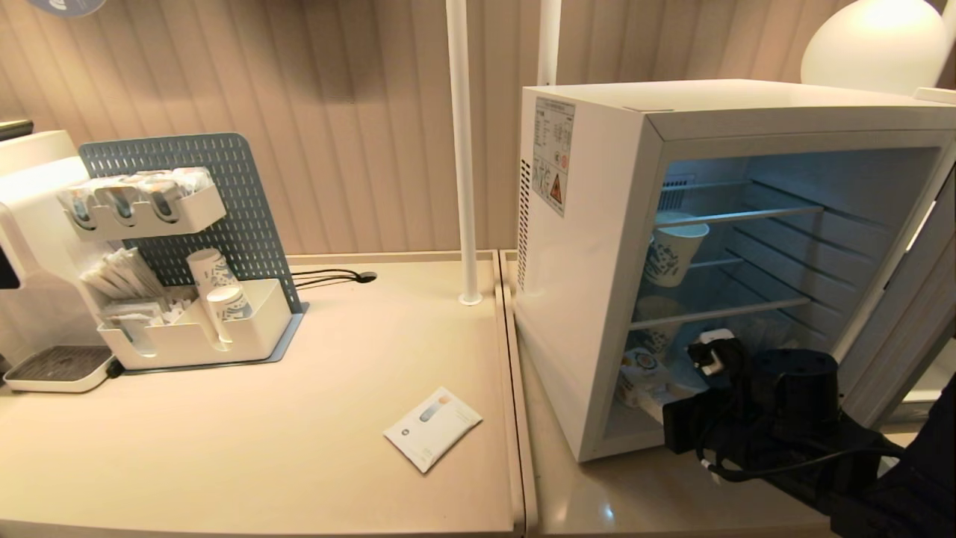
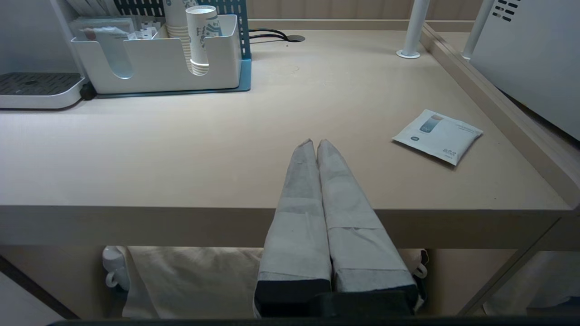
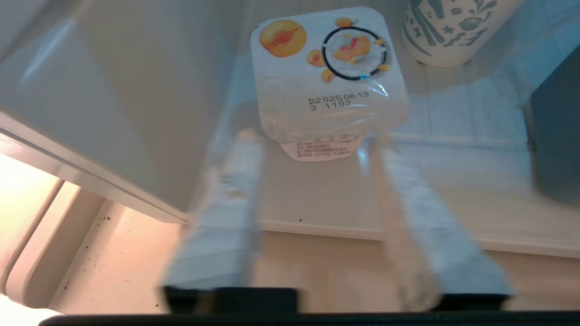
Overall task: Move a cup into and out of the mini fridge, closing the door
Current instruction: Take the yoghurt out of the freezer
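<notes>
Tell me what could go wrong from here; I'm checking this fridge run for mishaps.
The open right gripper sits right at the cup on the mini fridge floor; backing out unevenly could tip it. A paper cup stands close beside it and might get bumped. The door is open near the arm.

Head camera looked down across the beige laminate table [image 1: 224, 463] and open white boxy mini fridge [image 1: 590, 299]. Left wrist camera faced the same table [image 2: 181, 149] from its front edge. Right wrist camera sat close at the fridge floor [image 3: 453, 181].

The beige counter [image 1: 224, 463] carried the mini fridge [image 1: 590, 299] at three o'clock, a white sachet [image 1: 433, 427] at six, and an organiser [image 1: 194, 329] at ten.
</notes>
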